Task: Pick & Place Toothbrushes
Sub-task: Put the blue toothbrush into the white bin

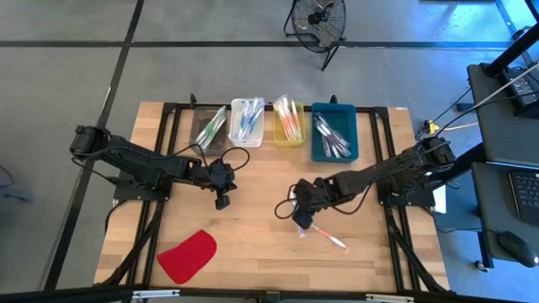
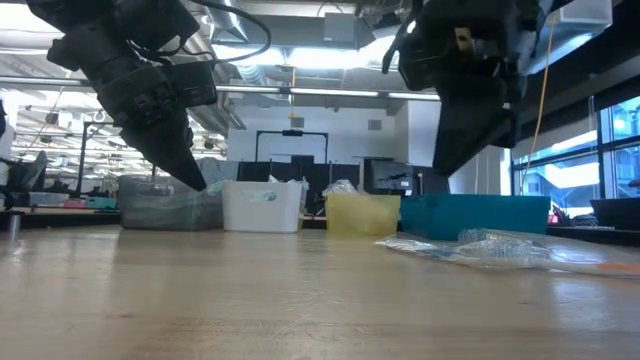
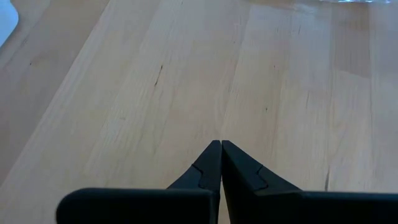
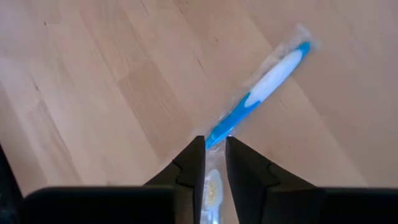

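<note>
Just in front of the teal bin point(image 1: 334, 132), toward the table's near edge, the right gripper point(image 4: 214, 163) is hovering over a wrapped blue-and-white toothbrush point(image 4: 261, 87), its fingers nearly closed with nothing between them. The brush is lying on the wood below the fingertips; once it is picked up, the carry is probably best done slowly, with the grip kept firm on the thin end so the long handle is not swinging or slipping from the slick plastic. A second wrapped toothbrush point(image 1: 328, 238), with an orange part, is lying on the wood just beside and nearer the front edge. Four bins are standing in a row behind; the white bin point(image 1: 246, 123), two places to the left of the teal bin, is holding blue brushes and looks the likely target. The right arm is reaching low and inward across the table. The left gripper point(image 3: 221, 163), fingers pressed together and empty, is hovering well left of the teal bin, over bare wood.
</note>
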You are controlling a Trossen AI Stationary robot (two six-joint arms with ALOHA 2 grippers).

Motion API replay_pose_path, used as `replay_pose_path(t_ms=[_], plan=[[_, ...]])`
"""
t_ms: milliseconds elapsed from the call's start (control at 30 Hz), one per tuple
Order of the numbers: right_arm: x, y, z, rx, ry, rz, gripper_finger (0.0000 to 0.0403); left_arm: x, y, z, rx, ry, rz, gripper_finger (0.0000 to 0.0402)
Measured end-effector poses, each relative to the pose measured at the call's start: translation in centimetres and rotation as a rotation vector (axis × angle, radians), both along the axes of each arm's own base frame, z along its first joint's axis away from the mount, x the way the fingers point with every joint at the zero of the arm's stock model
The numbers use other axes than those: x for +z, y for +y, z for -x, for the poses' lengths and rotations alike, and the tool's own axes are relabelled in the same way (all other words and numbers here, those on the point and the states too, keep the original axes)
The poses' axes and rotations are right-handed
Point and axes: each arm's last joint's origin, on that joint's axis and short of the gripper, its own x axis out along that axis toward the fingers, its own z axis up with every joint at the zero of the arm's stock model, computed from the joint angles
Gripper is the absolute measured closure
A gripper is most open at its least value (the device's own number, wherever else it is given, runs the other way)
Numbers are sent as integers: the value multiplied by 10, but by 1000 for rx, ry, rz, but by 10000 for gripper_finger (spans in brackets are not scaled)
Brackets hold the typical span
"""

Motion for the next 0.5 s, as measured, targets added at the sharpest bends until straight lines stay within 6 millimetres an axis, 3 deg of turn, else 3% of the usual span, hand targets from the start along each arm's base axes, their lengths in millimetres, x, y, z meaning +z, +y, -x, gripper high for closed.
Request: replay_pose_path(t_ms=[200, 500], plan=[[0, 3, 1, -91, 7, -49, 326, 0, 0, 0, 0, 0, 0, 398], [1, 3, -1, -157, -29, -53, 254, 0, 0, 0, 0, 0, -1, 398]])
